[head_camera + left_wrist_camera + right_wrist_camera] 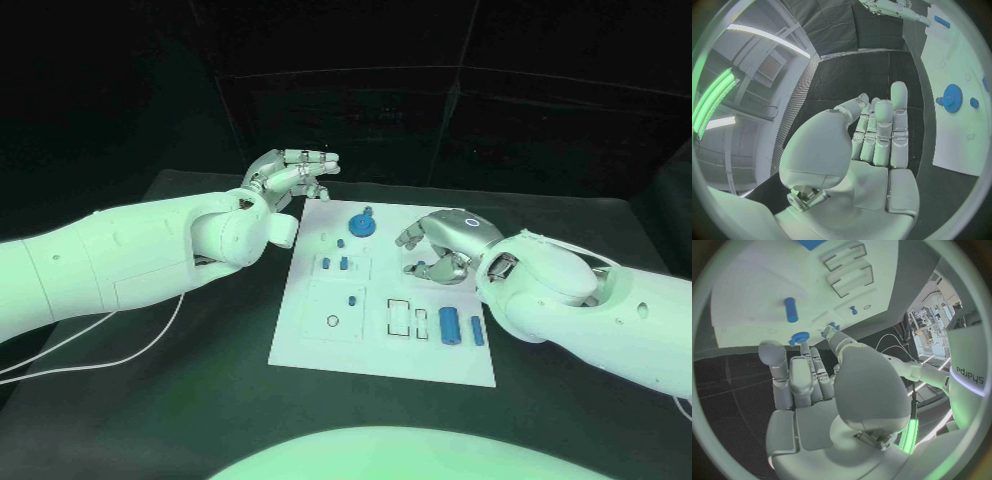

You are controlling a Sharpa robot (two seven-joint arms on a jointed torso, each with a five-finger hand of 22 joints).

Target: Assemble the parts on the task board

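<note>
The white task board [378, 345] lies mid-table. A blue gear [362, 222] stands near its far edge, with small blue pegs [335, 263] just in front of it. Two blue cylinders [462, 326] lie near its right side. My left hand [293, 175] is raised beyond the board's far left corner, fingers stretched, holding nothing. My right hand [437, 246] hovers over the board's far right part, close to the gear, with nothing in it. The left wrist view shows the left hand [876, 135] and the gear [952, 98]. In the right wrist view, the right hand [807, 385] has the gear [799, 337] and a cylinder [791, 309] beyond its fingertips.
Rectangular recesses [401, 317] and a small hole [333, 321] mark the board's near half. The black table [173, 400] surrounds the board. A thin white cable [144, 340] trails under my left arm at the table's left.
</note>
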